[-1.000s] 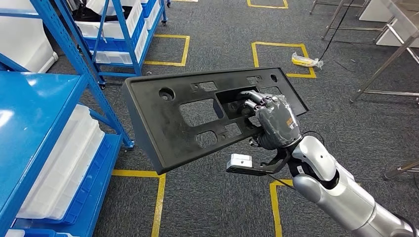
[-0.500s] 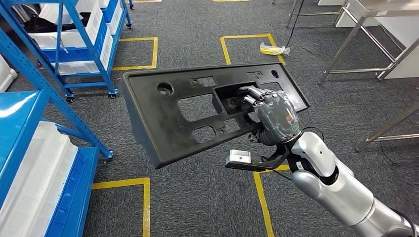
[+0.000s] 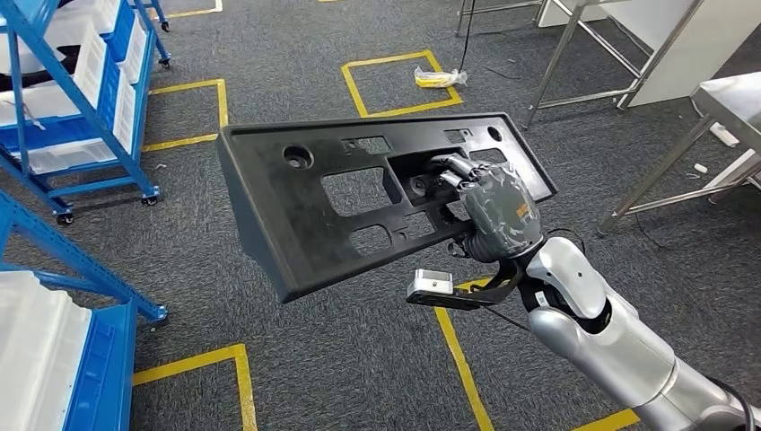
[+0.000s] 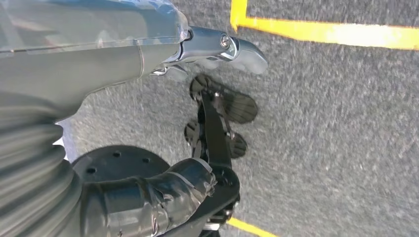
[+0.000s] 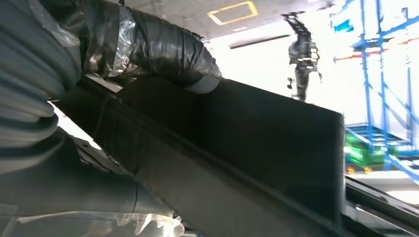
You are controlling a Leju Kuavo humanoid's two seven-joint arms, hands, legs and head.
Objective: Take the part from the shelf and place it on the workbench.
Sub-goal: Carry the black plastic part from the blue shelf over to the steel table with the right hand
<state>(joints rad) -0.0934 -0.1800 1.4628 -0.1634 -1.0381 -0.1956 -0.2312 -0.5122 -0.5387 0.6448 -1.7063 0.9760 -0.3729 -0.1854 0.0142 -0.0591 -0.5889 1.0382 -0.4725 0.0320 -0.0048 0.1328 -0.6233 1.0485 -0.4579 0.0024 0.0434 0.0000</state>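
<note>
Right hand (image 3: 496, 211) grips the black plastic panel (image 3: 314, 211), fingers (image 3: 449, 171) hooked into the large opening in the panel's middle, thumb side under the lower edge. The panel is held up in the air over the grey carpet floor (image 3: 296, 359), tilted, its long axis running across the head view, its left end lower and nearer the camera. The panel has one round hole near its upper left, one near its upper right and several rectangular cut-outs across the middle.

In the right wrist view the taped thumb (image 5: 163, 49) presses against the panel's dark edge (image 5: 257, 143).

Left hand (image 4: 148, 197): seen from its wrist camera, hanging over the carpet, one dark taped finger beside the grey ribbed cover. It holds nothing visible; whether the fingers are spread or curled I cannot tell.

Placed from the panel:
- Blue shelf rack (image 3: 85, 99) on castors, holding white bins, beyond the panel's left end.
- A second blue shelf (image 3: 99, 377) with a white bin, below and left of the panel, near the camera.
- Yellow tape squares (image 3: 395, 85) on the carpet beyond the panel's far edge; a small yellow and white bundle (image 3: 440, 79) lies at the corner of one square.
- Metal-legged workbench (image 3: 727, 99) to the right of the panel, well apart from it.
- A yellow floor line (image 3: 462, 368) runs beneath the panel's right end, under the silver right arm (image 3: 610, 341).
</note>
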